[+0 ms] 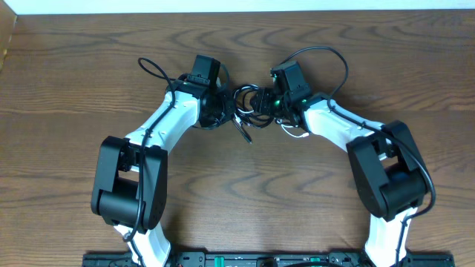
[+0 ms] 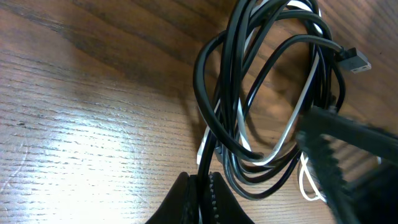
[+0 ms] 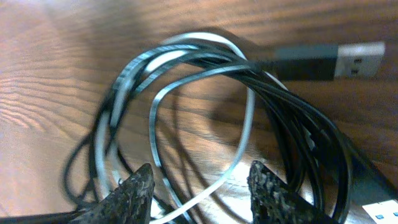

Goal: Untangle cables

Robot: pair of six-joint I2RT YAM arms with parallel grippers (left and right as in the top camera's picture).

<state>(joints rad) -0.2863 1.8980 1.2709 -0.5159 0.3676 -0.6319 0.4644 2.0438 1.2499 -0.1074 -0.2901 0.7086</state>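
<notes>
Black and white, the cables (image 1: pixel 247 107) lie as one knotted coil on the wooden table (image 1: pixel 82 67). Left of the coil, the left gripper (image 2: pixel 200 183) is pinched closed on a black strand (image 2: pixel 198 81), probably to anchor it. Right of the coil, the right gripper (image 3: pixel 202 183) stands open astride the loops, a white strand (image 3: pixel 250 121) between its jaws, seemingly ready to draw one free.

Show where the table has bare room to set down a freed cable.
Widest bare patch: the brown wooden table between the two white arms. Also the far strip behind both wrists, and outside each elbow. Crowded: the middle, where the tangled black and white cables lie between the left gripper and right gripper.
</notes>
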